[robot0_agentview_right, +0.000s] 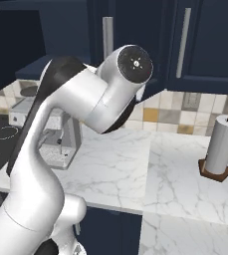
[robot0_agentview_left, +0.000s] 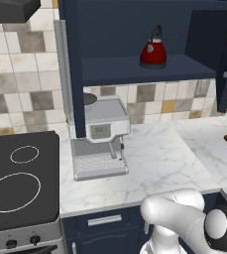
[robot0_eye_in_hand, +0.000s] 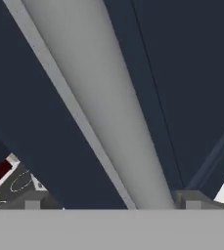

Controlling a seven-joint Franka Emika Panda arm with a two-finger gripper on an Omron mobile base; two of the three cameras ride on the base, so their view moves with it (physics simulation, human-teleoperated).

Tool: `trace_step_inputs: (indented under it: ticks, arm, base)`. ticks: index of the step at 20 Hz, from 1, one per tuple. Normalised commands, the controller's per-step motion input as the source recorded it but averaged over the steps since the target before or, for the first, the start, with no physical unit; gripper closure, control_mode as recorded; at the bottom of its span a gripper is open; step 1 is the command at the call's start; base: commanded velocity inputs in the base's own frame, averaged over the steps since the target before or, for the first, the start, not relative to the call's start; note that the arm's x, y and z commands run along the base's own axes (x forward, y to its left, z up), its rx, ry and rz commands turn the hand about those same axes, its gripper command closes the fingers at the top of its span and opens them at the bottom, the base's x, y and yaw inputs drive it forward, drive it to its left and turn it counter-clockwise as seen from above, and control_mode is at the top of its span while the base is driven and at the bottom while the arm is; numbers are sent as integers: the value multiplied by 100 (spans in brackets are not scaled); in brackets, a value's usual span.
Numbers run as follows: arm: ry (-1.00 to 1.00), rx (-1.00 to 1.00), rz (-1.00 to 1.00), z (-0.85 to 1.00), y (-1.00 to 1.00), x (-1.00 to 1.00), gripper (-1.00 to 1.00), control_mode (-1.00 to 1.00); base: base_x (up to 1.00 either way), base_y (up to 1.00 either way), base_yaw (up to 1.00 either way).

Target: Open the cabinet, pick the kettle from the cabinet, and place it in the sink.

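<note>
The navy cabinet [robot0_agentview_left: 120, 25] stands open, its left door [robot0_agentview_left: 75, 74] swung out edge-on. The red kettle [robot0_agentview_left: 153, 52] sits upright on the navy shelf inside, right of centre, with nothing touching it. In the hand view a silver bar handle [robot0_eye_in_hand: 108, 112] on a navy door runs diagonally, very close. My gripper [robot0_eye_in_hand: 112, 201] is open. Its fingertips [robot0_eye_in_hand: 33, 200] stand wide apart on either side of the bar's lower end, with room to spare only on the left. My arm's big elbow [robot0_agentview_right: 110, 89] hides the hand in the right base view. The sink is out of view.
A coffee machine [robot0_agentview_left: 100, 139] stands on the marble counter [robot0_agentview_left: 159, 163] below the cabinet's left side. The black cooktop [robot0_agentview_left: 16, 183] is to the left. A paper towel roll [robot0_agentview_right: 220, 147] stands on the counter at the right. More navy doors with bar handles [robot0_agentview_right: 185, 42] hang above.
</note>
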Motion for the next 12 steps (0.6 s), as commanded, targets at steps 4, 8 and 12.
trace_step_inputs:
  ticks: [4,8,12]
  arm:
    - [0,-8,-38,-21,0,-10,-100,-100]
    - [3,-7,-44,-15,-7,0,-100,-100]
    - [7,-7,-47,-15,-9,-4,-100,-100]
  base:
    - [0,0,0]
    - [0,0,0]
    - [0,0,0]
